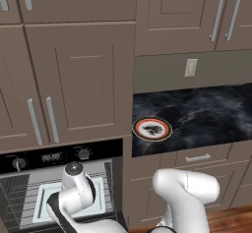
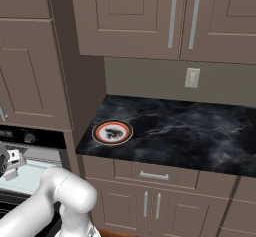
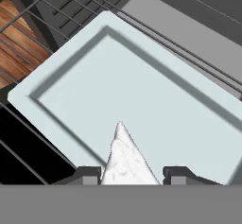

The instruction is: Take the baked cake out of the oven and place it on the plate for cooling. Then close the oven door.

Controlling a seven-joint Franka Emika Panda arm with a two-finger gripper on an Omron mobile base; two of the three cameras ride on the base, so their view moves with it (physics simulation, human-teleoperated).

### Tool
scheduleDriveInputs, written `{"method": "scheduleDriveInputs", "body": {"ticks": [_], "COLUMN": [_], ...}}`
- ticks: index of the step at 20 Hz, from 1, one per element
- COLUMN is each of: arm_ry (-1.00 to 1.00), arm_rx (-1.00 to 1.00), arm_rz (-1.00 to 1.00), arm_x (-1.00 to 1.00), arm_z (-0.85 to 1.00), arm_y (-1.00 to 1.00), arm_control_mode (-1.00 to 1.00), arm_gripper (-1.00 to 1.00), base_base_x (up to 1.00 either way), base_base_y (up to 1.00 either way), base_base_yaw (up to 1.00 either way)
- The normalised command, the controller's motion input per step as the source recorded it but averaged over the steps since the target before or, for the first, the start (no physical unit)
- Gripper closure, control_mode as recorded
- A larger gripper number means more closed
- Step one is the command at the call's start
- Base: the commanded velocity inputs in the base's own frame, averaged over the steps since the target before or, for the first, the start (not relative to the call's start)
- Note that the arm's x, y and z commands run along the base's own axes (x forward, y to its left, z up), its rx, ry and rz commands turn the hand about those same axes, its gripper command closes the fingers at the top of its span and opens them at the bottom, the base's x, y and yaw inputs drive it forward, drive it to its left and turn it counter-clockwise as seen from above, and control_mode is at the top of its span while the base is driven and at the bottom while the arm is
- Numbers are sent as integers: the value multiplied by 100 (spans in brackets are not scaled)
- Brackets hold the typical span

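The gripper (image 3: pixel 132 175) is hanging over the pale tray (image 3: pixel 142 90) on the oven (image 1: pixel 59 178) rack, jaws partly open around the baked cake (image 3: pixel 125 159); grip uncertain. At two o'clock, the plate (image 1: pixel 152 128) is sitting on black marbled counter (image 1: pixel 206 114) under brown cabinets (image 1: pixel 78 79).

Pale rectangular tray (image 3: pixel 142 100) with a raised rim, lying flat on a wire rack (image 3: pixel 56 10). Black marbled counter (image 1: pixel 206 111) to the right, brown cabinet doors (image 1: pixel 83 79) with silver bar handles above and beside it, a drawer (image 2: pixel 155 175) just below. White wall outlet (image 2: pixel 192 77) on the grey backsplash.
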Motion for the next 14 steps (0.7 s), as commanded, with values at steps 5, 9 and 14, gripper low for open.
{"method": "scheduleDriveInputs", "body": {"ticks": [5,9,14], "arm_ry": [0,0,0], "arm_rx": [0,0,0], "arm_rz": [0,0,0], "arm_x": [-26,-28,-28], "arm_z": [43,46,45], "arm_y": [-19,-21,-25], "arm_control_mode": [-100,-100,-100], "arm_gripper": [100,100,100], "base_base_x": [0,0,0], "base_base_y": [0,0,0], "base_base_yaw": [0,0,0]}}
